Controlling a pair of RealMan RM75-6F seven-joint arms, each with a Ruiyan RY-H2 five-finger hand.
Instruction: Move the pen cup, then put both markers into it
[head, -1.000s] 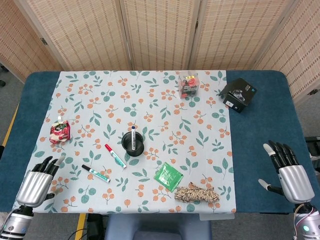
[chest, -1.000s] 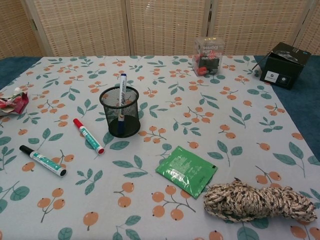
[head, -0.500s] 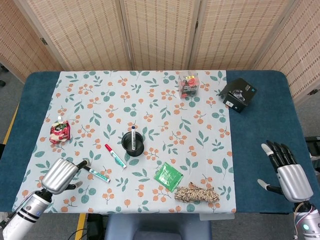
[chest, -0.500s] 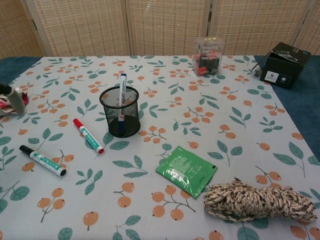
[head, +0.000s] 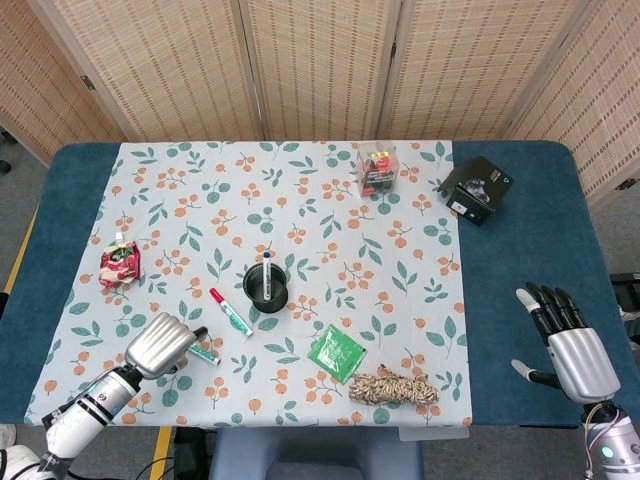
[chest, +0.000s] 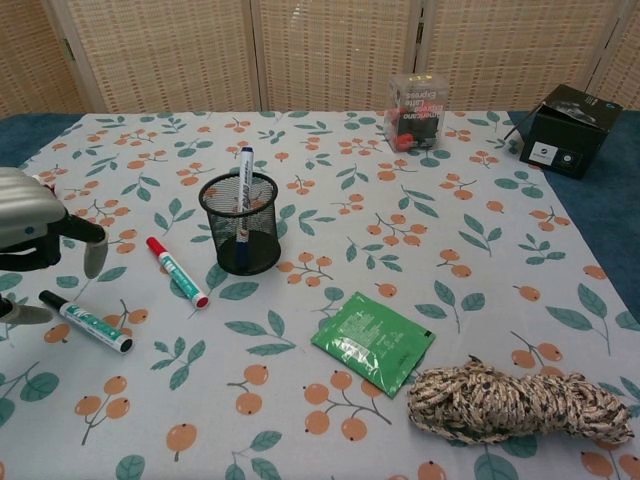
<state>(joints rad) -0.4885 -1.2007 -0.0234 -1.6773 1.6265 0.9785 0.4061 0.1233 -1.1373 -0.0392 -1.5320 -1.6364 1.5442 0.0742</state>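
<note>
Left hand (chest: 35, 225) open, empty, above black-capped marker (chest: 85, 322) near desk's front-left edge. Red marker (chest: 176, 270) beside cup (chest: 240, 223), mid-desk. Right hand (head: 568, 340) spread, idle. Risk: fingertips nudge marker, it rolls off.

Your head view looks steeply down, far, whole blue-clothed table (head: 520, 300) framed. Chest view sits low at 6 o'clock, close, facing 12. Both share black mesh pen cup (head: 266, 287) (chest: 240, 223).

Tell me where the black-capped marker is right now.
The black-capped marker lies flat near the table's front-left, left of the red-capped marker, just beneath the left hand.
</note>
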